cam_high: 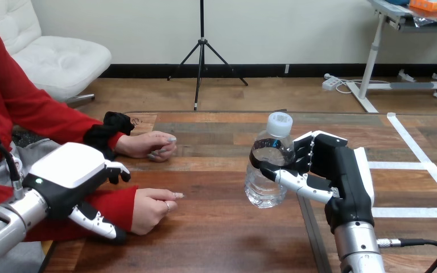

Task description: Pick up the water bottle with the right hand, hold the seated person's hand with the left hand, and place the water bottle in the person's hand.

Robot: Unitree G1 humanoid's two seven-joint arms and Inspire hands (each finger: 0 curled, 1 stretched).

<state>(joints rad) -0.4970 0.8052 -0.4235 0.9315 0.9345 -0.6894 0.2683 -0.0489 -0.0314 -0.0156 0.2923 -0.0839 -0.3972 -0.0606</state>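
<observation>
**Left hand on the wrist, bottle waiting off to the right**

Left hand first, low and closest to us: it sits over the red-sleeved wrist of the person's nearer hand. Its thumb lies along the near side of the sleeve and its fingers hang over the far side, still spread, so it isn't closed round that wrist. The person's nearer hand rests on the table loosely curled, knuckles up, with no open palm on offer yet. The person's farther hand lies loosely curled further back, out of the play.

Now across to the right hand. It has the water bottle wrapped up, thumb across the front and fingers round the back, just under the shoulder. The bottle stands upright, white cap on top. Whether its base is clear of the wood, I can't tell from here.

Here's what matters: the receiving hand lies to the bottle's left and a touch nearer the robot, with bare table between them. I'd say the carry is a sideways sweep to the left. Because the bottle's long axis is vertical, the curled hand needs to open or turn before there's anywhere to set it down.
</observation>
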